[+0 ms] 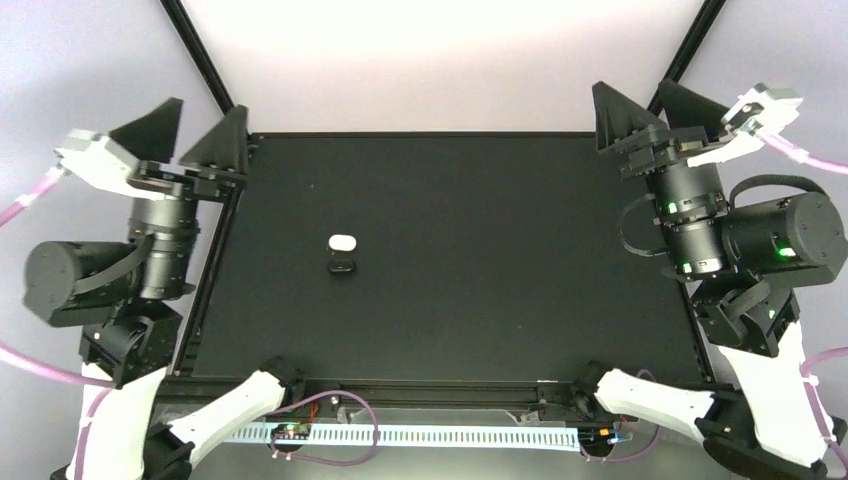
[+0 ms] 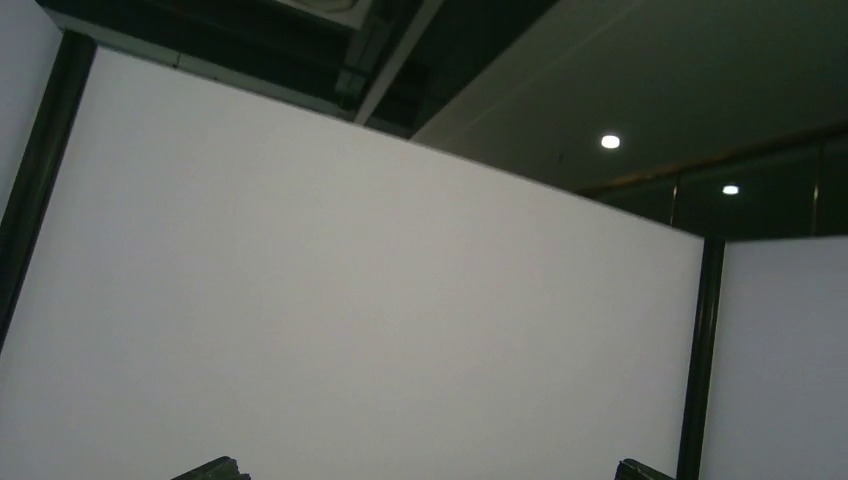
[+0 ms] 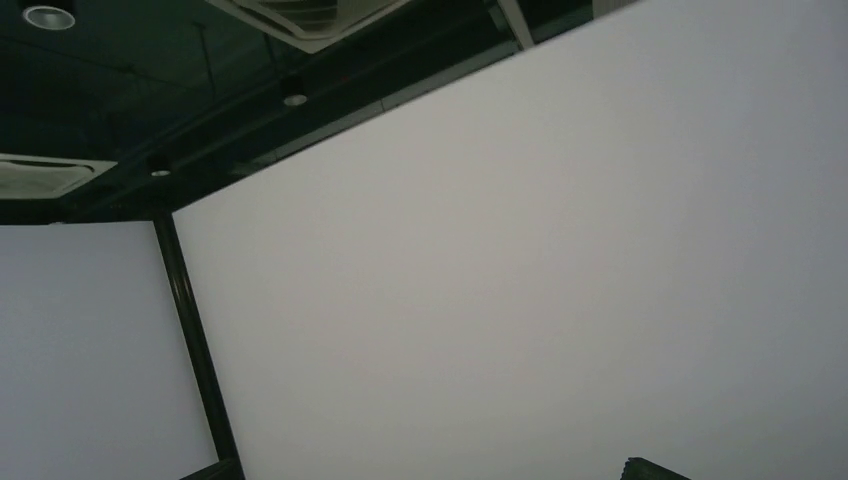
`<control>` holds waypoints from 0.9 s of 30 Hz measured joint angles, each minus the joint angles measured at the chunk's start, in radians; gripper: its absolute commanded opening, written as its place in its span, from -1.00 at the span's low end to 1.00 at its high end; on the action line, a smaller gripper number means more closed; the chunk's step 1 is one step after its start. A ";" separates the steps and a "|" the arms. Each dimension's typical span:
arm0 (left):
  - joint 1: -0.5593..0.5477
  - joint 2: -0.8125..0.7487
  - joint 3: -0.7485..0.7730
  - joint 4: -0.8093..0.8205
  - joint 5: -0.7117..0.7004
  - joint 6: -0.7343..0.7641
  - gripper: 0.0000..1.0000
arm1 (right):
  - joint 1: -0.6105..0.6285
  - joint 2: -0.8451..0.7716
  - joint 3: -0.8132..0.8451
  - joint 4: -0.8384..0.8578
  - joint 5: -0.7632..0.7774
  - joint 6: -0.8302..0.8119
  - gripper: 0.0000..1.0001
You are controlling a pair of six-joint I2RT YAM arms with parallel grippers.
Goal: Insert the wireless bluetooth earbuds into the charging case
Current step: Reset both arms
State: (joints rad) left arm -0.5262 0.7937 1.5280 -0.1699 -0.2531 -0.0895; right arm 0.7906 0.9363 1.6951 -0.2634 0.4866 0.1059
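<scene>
1. Black is the flat table (image 1: 500,250). On it, left of the middle, lies a small white oval case (image 1: 342,241). A small black oval case (image 1: 342,265) sits just beside it, on the near side.
2. The tiny buds are too small to make out from above, so look well before you reach.
3. Your left pincer (image 1: 207,118) and right pincer (image 1: 632,98) are raised by the far corners, fingers spread wide, holding nothing.
4. I think you should first bring one pincer down. Go slowly, come from right above, and do not bump the cases.
</scene>
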 measured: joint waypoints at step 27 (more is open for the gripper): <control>0.000 -0.040 -0.201 -0.106 -0.092 -0.029 0.97 | 0.234 -0.172 -0.301 0.220 0.275 -0.343 0.99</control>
State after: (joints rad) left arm -0.5262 0.7536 1.3273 -0.2764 -0.3447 -0.1181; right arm 1.0245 0.7647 1.3937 -0.0437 0.7620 -0.2375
